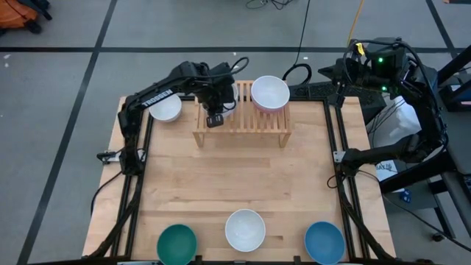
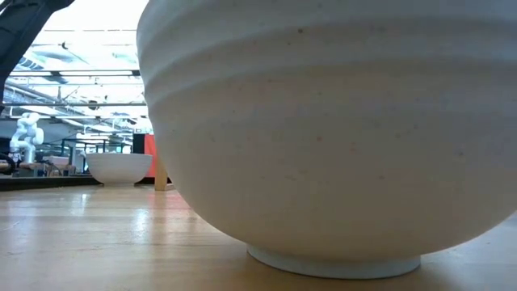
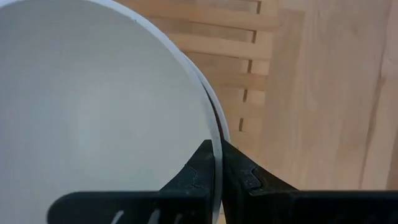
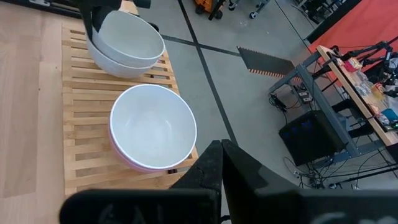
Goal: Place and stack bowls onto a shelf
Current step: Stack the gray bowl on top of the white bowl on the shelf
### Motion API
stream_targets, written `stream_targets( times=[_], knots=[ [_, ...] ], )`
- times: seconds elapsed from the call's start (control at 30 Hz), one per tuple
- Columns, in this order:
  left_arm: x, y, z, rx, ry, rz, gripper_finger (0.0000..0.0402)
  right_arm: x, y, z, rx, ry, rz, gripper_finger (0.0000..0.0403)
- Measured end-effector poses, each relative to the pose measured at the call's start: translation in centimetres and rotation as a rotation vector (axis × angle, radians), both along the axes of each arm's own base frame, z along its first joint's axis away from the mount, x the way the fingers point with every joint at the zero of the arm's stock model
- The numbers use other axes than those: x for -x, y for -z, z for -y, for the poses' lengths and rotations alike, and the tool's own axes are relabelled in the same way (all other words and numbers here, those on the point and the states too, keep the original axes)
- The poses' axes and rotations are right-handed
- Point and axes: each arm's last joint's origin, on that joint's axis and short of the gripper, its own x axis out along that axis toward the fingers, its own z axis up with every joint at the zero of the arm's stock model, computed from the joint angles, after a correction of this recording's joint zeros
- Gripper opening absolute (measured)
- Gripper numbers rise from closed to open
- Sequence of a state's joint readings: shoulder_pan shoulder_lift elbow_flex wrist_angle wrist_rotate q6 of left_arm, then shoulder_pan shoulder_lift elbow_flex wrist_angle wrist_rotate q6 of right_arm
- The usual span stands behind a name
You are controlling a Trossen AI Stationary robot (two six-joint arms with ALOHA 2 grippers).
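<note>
1. The left tool [image 1: 214, 118] is over the left part of the shelf [image 1: 243, 125], its fingers pressed together on the rim of a white bowl [image 3: 93, 118]; in the left wrist view the thin rim runs down between the two dark fingers [image 3: 199, 174].
2. That held white bowl sits inside a second white bowl [image 4: 121, 61] on the shelf; the right wrist view shows the two nested there, with the left arm's dark tool at their rim.
3. Just beside that pair on the slats stands another stack: a white bowl [image 1: 270, 93] nested in a pink bowl [image 4: 146, 163], on the shelf's right part.
4. A further white bowl [image 1: 166, 108] rests on the table [image 1: 235, 177] beside the shelf's left end, partly under the left arm.
5. Along the table's near edge stand a teal green bowl [image 1: 177, 244], a white bowl [image 1: 245, 230] and a blue bowl [image 1: 324, 242], well apart from each other and from both tools.
6. The low view is nearly filled by a white bowl close to the camera, probably the middle one of the near row.
7. The right tool [image 4: 221, 149] waits off the table's right rear corner, fingers pressed together and holding nothing, pointing toward the shelf's right end.
</note>
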State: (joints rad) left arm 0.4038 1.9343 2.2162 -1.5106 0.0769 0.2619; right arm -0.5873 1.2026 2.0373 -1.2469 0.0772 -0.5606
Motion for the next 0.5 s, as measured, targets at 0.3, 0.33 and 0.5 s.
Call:
stream_targets(
  times=[0.3,0.33,0.5],
  knots=[
    [0.46,-0.08,0.26,0.013,0.007,-0.031,0.0008,-0.01,0.0,0.01,0.0,0.0,-0.001,0.0],
    [0.31,-0.11,0.21,0.008,0.003,-0.016,0.0008,-0.01,0.0,0.01,0.0,0.0,-0.001,0.0],
    [-0.1,-0.24,0.04,0.004,-0.032,0.029,0.0042,-0.01,0.0,0.01,0.0,0.0,0.0,0.0]
  ],
)
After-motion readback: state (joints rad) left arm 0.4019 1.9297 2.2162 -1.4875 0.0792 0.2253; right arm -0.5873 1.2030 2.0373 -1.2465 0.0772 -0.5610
